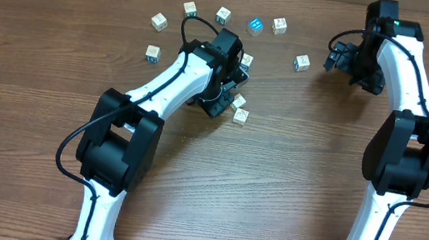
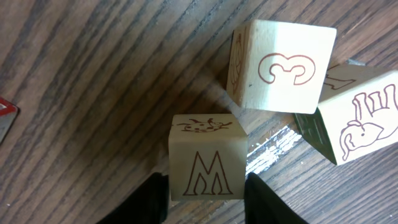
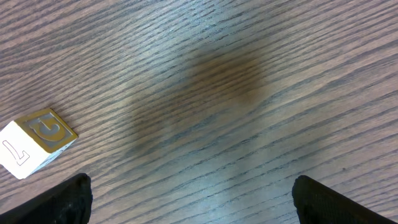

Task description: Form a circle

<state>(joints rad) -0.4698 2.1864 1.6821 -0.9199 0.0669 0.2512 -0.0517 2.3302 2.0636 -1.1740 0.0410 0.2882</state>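
Note:
Small whitish letter cubes lie in a loose arc at the back of the table, from one cube (image 1: 152,52) on the left through another (image 1: 223,14) to one (image 1: 302,62) on the right. My left gripper (image 1: 230,88) reaches into the middle. In the left wrist view its black fingertips (image 2: 152,199) stand against both sides of the M cube (image 2: 207,165), which rests on the wood. The 3 cube (image 2: 280,65) and the elephant cube (image 2: 357,118) lie just beyond it, touching each other. My right gripper (image 3: 193,193) is open over bare wood.
A bright-blue cube (image 1: 255,25) sits in the back arc. Another cube (image 3: 37,140) lies left of the right gripper (image 1: 334,57). Two cubes (image 1: 240,108) lie close beside the left gripper. A red-edged thing (image 2: 5,115) shows at the left wrist view's left edge.

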